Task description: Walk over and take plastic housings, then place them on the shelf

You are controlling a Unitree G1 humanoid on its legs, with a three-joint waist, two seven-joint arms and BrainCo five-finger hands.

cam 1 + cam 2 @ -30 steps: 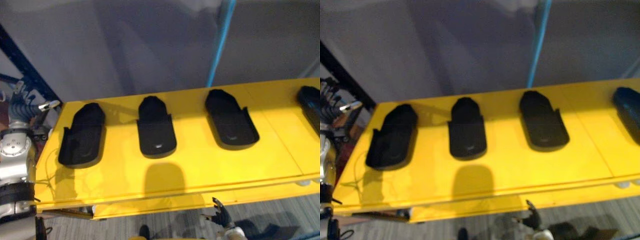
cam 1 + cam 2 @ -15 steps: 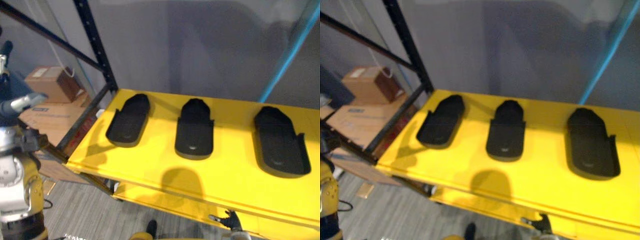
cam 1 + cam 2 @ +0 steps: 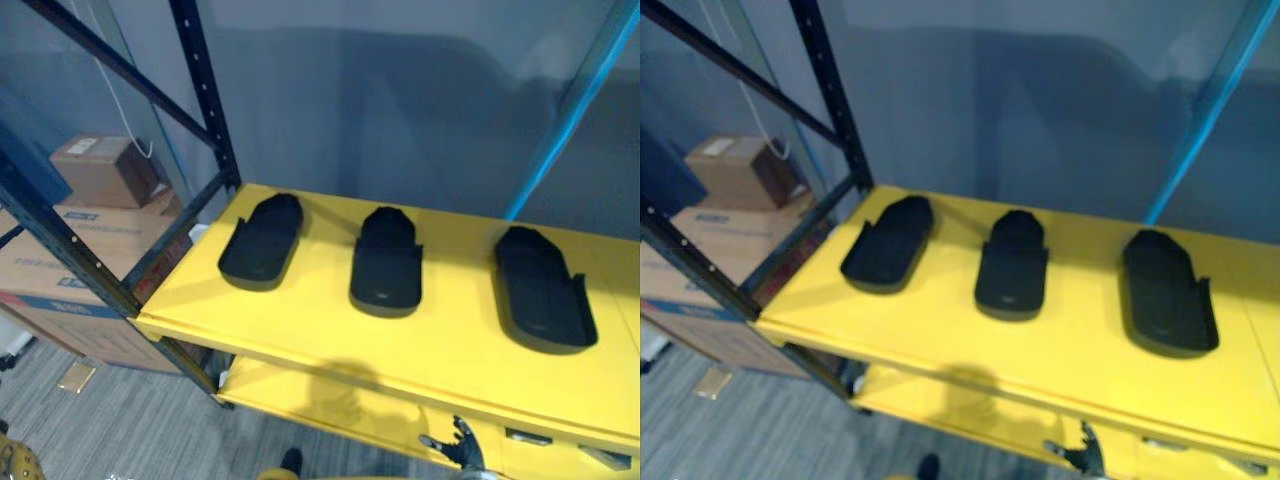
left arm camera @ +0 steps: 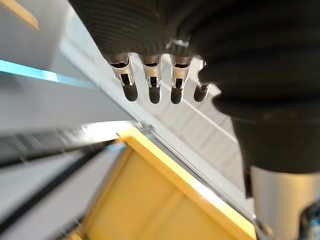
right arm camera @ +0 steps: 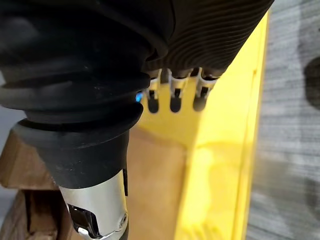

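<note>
Three plastic housings point(image 3: 385, 262) are lying along the yellow shelf point(image 3: 300, 322), from 10 to 2 o'clock. The left robot hand point(image 4: 154, 89) and right robot hand point(image 3: 460, 446) are spread open, holding nothing

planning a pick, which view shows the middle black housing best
The left eye view: the middle housing lies whole, unblocked, on the yellow shelf. The right eye view gives much the same. The wrist views look along the left hand and right hand at yellow edges.
</note>
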